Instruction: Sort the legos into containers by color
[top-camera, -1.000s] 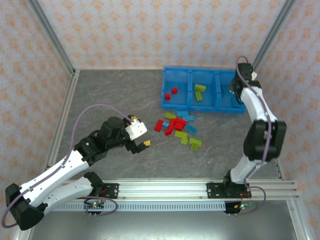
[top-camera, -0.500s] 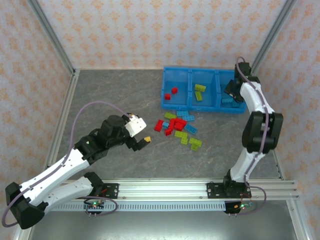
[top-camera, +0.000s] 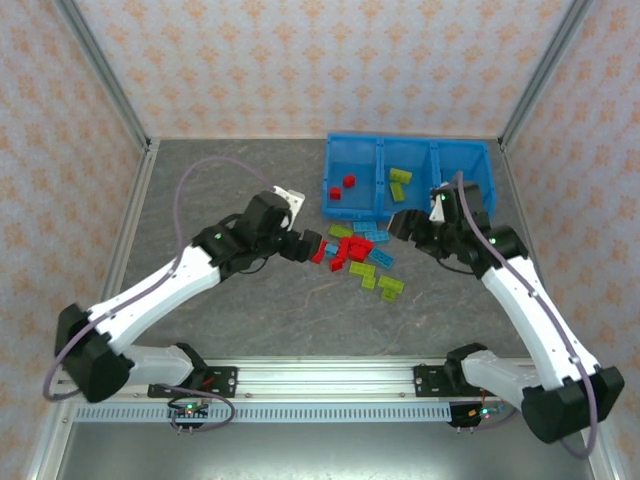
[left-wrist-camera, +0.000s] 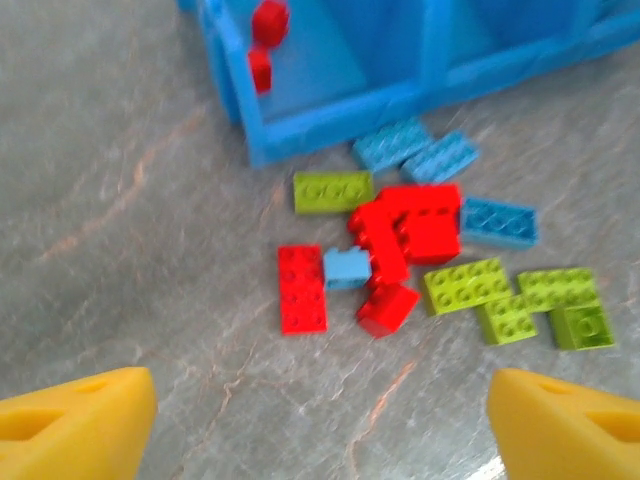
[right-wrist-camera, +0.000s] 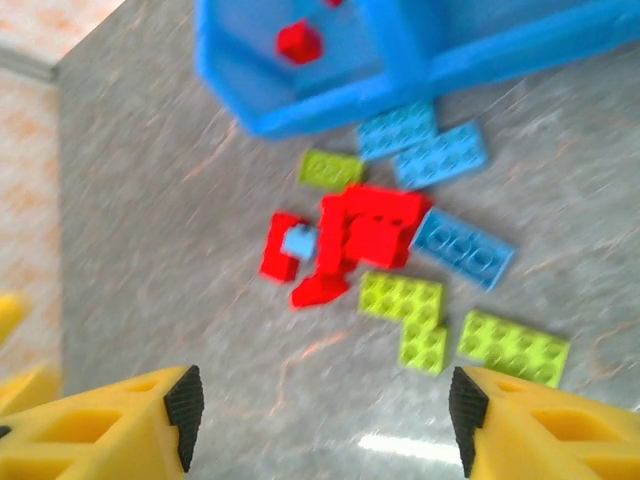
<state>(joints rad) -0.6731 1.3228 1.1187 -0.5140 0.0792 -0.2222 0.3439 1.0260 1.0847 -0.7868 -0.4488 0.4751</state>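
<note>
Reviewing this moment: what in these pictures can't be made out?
Top external: contents of the bin's right compartment, partly behind the right arm.
Left wrist: the bin's middle and right compartments, cut off by the top edge.
Right wrist: stud detail on the legos, smeared by motion blur.

Top view: bright, even illumination, sharp focus, soft shadows. Both wrist views are motion-blurred, with pale glare on the worktop (right-wrist-camera: 400, 445) near the lower edge.

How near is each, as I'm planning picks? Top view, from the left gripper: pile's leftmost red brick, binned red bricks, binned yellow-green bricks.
1. Pile's leftmost red brick, beside the left gripper.
2. Red bricks, left compartment.
3. Yellow-green bricks, middle compartment.
</note>
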